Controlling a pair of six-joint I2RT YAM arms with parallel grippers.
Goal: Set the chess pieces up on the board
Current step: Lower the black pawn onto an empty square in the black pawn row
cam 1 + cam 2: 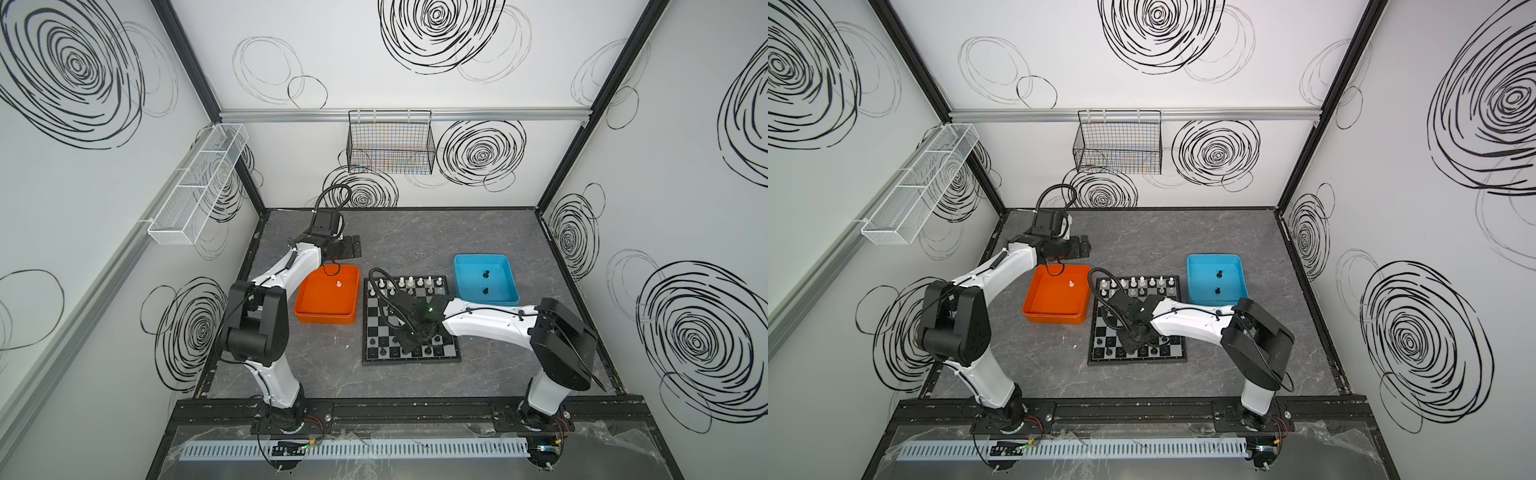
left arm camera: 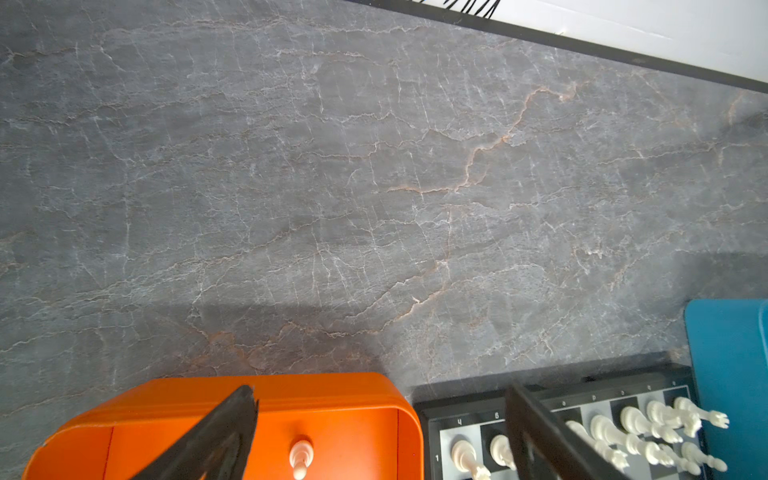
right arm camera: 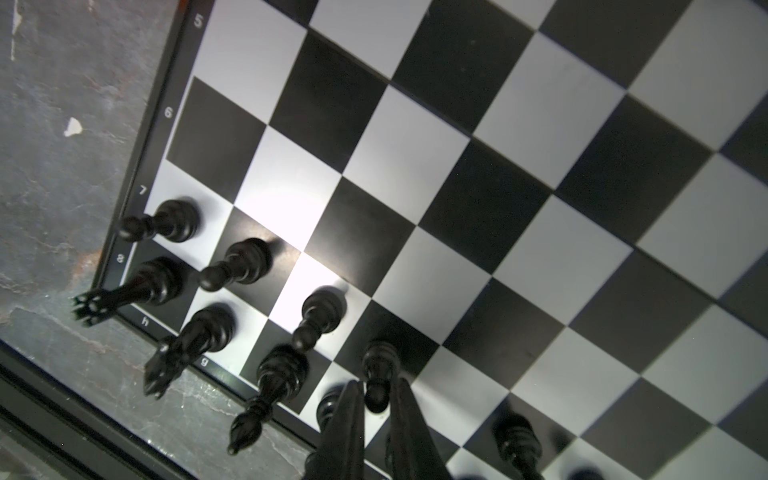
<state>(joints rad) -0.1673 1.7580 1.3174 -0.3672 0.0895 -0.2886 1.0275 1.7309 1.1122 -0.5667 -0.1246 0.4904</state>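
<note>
Working on the black side of the board (image 1: 376,328). Pinches a black pawn (image 3: 379,365) by its knob with the right gripper (image 3: 374,401), with jaws almost shut around it. Keeps the pawn over a square in the second row from the near edge, just beside other black pawns (image 3: 245,266) in that same row. Cannot tell whether the base sits flat on the square yet.

Holds the left gripper (image 2: 381,388) wide open and empty, up over the far rim of the orange tray (image 2: 332,386). Has one white piece (image 2: 300,457) sitting in that tray and two black pieces (image 1: 485,273) standing in the blue tray (image 1: 486,300). Shows the white pieces (image 1: 409,282) lined up on the far two rows.

Seems close to done, with only a few pieces left in the trays. Next, most likely: set the pawn flat on its square, open the jaws a little, and lift straight up without bumping the neighbours. Then reach into the blue tray for another black piece.
</note>
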